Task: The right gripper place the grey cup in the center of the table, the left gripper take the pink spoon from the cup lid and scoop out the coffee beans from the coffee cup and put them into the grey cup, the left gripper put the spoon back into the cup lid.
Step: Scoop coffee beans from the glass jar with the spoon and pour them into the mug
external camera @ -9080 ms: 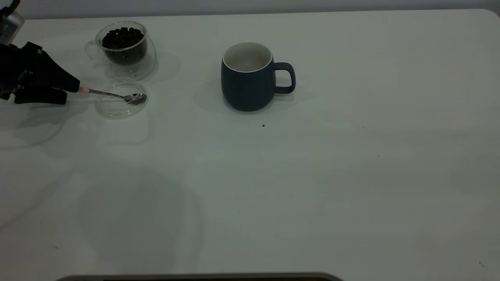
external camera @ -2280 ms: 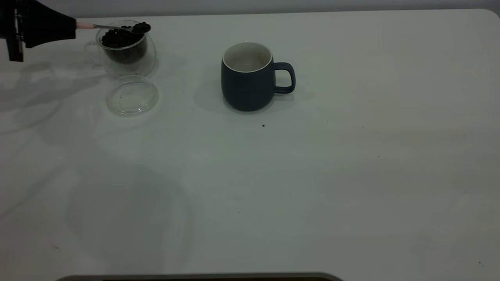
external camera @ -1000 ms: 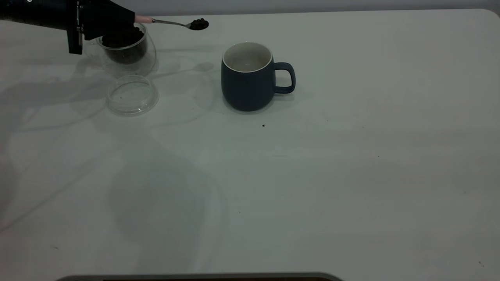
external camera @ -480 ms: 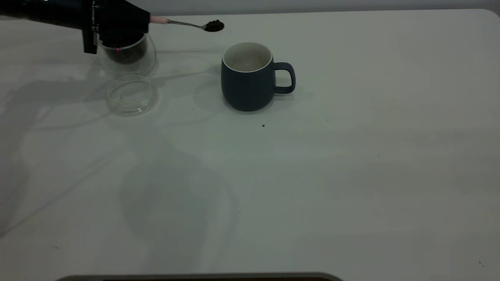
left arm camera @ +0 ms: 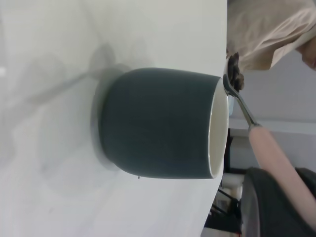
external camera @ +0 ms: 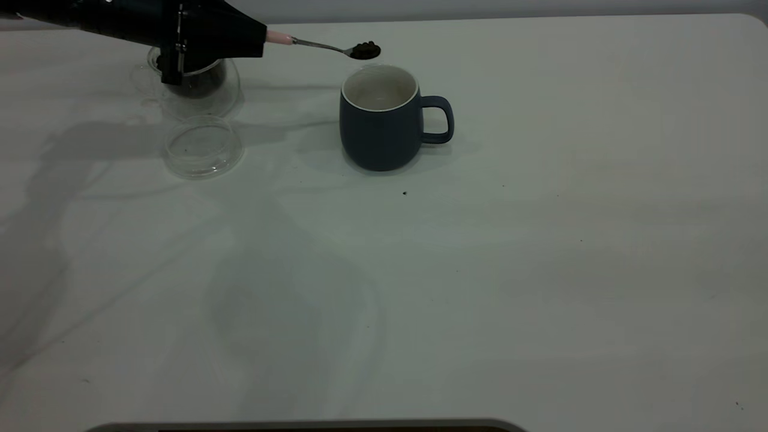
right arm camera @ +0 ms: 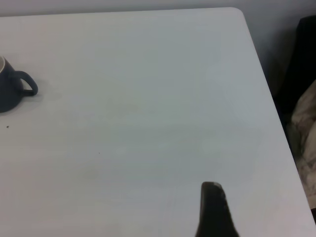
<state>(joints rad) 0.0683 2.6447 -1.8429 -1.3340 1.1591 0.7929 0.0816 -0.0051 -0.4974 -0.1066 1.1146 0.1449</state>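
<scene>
The left gripper (external camera: 255, 37), at the upper left of the exterior view, pinches the pale pink handle of the spoon (external camera: 327, 45). Its shiny bowl, heaped with dark beans (external camera: 365, 49), hangs just above the far-left rim of the slate-grey mug (external camera: 379, 126). The right gripper (right arm camera: 213, 210) shows one finger; I cannot tell its state

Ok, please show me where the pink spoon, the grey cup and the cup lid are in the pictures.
pink spoon (external camera: 365, 50), exterior view, on its bowl heaped with beans.
grey cup (external camera: 378, 135), exterior view, on the dark outer wall.
cup lid (external camera: 204, 147), exterior view, on the middle of the clear disc.
</scene>
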